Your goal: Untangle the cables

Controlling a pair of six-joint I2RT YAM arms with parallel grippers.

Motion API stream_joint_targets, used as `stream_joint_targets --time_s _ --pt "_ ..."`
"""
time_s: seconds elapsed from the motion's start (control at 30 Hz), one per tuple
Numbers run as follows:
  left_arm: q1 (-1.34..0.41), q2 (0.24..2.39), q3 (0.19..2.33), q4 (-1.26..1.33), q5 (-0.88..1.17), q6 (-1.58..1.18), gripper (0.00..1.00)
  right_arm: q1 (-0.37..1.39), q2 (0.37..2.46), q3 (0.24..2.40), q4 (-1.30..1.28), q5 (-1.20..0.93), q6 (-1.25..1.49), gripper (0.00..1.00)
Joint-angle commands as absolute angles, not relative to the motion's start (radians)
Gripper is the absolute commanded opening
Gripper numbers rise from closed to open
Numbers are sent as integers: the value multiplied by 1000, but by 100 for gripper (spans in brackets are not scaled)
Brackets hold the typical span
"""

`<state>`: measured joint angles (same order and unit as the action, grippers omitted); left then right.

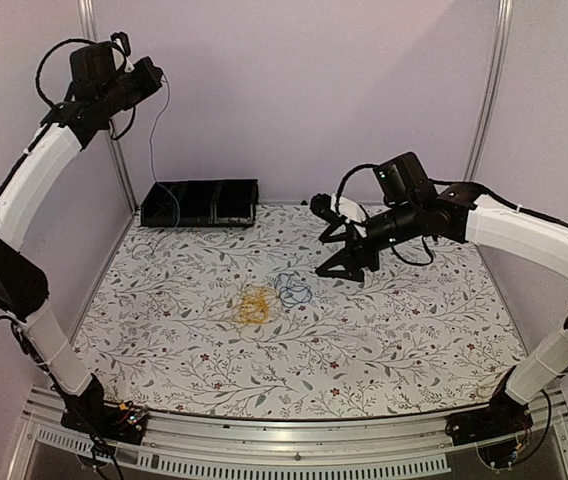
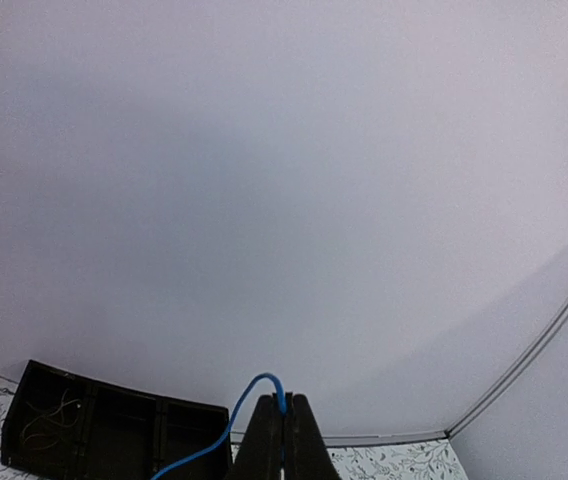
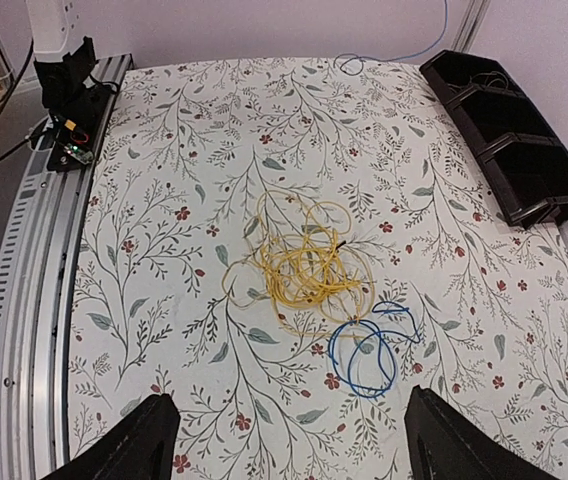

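A yellow wire coil (image 1: 255, 304) lies on the floral table, with a small blue wire coil (image 1: 293, 289) touching its right side. Both show in the right wrist view, the yellow coil (image 3: 309, 262) and the blue coil (image 3: 369, 350). My left gripper (image 1: 157, 76) is raised high at the back left, shut on a long blue wire (image 2: 269, 385) that hangs down (image 1: 151, 140) to the black tray. My right gripper (image 1: 339, 245) is open and empty, hovering above the table right of the blue coil; its fingertips (image 3: 144, 440) frame the view. No black wire shows on the table.
A black compartmented tray (image 1: 201, 203) stands at the back left against the wall, also in the left wrist view (image 2: 94, 425) and the right wrist view (image 3: 504, 130). The pale wall and corner posts enclose the table.
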<state>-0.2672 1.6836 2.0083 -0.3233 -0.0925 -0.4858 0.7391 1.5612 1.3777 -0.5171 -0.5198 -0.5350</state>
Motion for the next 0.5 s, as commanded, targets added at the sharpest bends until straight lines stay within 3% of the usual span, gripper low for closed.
stream_joint_targets --time_s 0.0,0.47 --pt "-215 1757 2130 -266 -26 -527 0 736 1494 1327 -536 -474 -567 82" --pt "-156 2091 2481 -117 -8 -615 0 720 1504 1257 -480 -459 -530 82"
